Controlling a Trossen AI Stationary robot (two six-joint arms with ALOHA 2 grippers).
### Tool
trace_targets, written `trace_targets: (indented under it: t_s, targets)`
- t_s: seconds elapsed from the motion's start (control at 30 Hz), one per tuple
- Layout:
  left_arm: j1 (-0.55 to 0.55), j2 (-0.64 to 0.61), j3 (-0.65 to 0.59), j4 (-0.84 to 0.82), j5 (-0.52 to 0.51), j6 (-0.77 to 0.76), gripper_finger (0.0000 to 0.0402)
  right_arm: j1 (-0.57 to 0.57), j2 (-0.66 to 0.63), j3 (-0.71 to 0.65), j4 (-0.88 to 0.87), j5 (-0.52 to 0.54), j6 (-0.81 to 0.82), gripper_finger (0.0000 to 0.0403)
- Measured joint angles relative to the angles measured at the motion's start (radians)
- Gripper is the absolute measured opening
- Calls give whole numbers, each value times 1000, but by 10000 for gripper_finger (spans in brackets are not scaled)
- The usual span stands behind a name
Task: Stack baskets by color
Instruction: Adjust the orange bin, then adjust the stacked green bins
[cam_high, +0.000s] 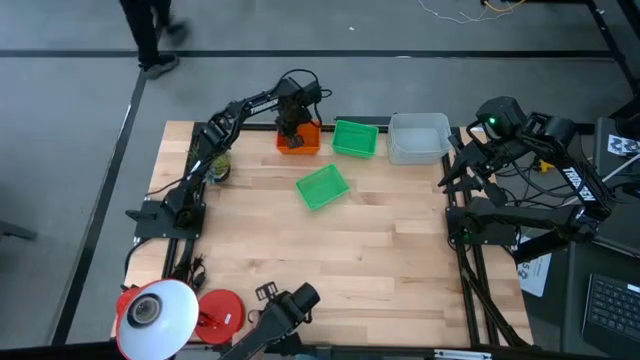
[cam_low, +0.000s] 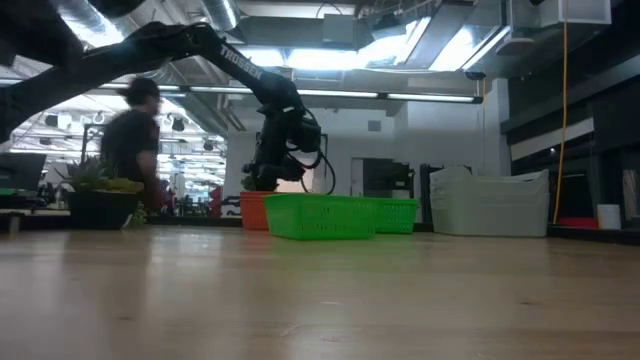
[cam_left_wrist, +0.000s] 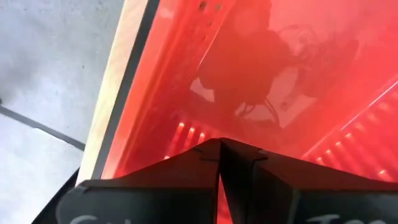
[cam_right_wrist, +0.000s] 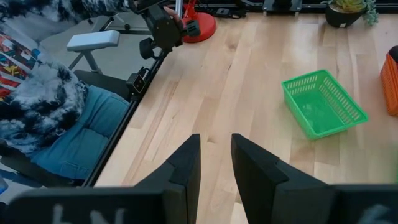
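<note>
Where seemingly closed, left hand (cam_high: 291, 136) overhangs orange basket (cam_high: 306, 143).

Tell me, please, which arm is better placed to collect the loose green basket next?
Probably the left: its gripper, shut, sits at the orange basket, near the loose green basket. The right gripper, open, waits at the table's right edge.

Left tool (cam_left_wrist: 221, 144) shut, inside orange basket (cam_left_wrist: 298, 81).
</note>
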Motion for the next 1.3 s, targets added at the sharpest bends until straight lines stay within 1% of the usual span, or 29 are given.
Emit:
trace_targets:
  t_s: [0.13, 0.33, 0.4, 0.47, 0.5, 0.57, 0.7, 0.83, 0.97, 1.1, 1.2, 1.3]
  targets:
    - [-19, 0, 41, 2, 2, -1, 0, 0, 0, 0, 0, 0, 0, 90]
    - [-100, -34, 167, 4, 8, 18, 0, 0, 0, 0, 0, 0, 0, 90]
    - [-140, -42, 207, 33, 56, 65, 0, 0, 0, 0, 0, 0, 0, 90]
    - [-183, -38, 239, 87, 183, 116, 0, 0, 0, 0, 0, 0, 0, 90]
    - [-207, -39, 237, 135, 248, 133, 0, 0, 0, 0, 0, 0, 0, 90]
    - [-257, -39, 207, 282, 318, 149, 0, 0, 0, 0, 0, 1, 0, 90]
    - [-338, -16, 153, 481, 346, 177, 0, 0, 0, 0, 0, 1, -1, 90]
    - [-368, -20, 98, 631, 362, 173, 0, 0, 0, 0, -1, 2, 0, 90]
    - [-355, -19, 50, 664, 388, 121, 0, 0, 0, 0, -1, 18, 0, 90]
    - [-320, -20, 2, 724, 388, 80, 0, 0, 0, 0, -1, 24, 0, 90]
    - [-294, -20, -3, 733, 392, 71, 0, 0, -3, 0, -1, 24, 0, 90]
    - [-276, -7, -13, 731, 445, 47, 0, 0, -4, 0, -1, 24, 0, 90]
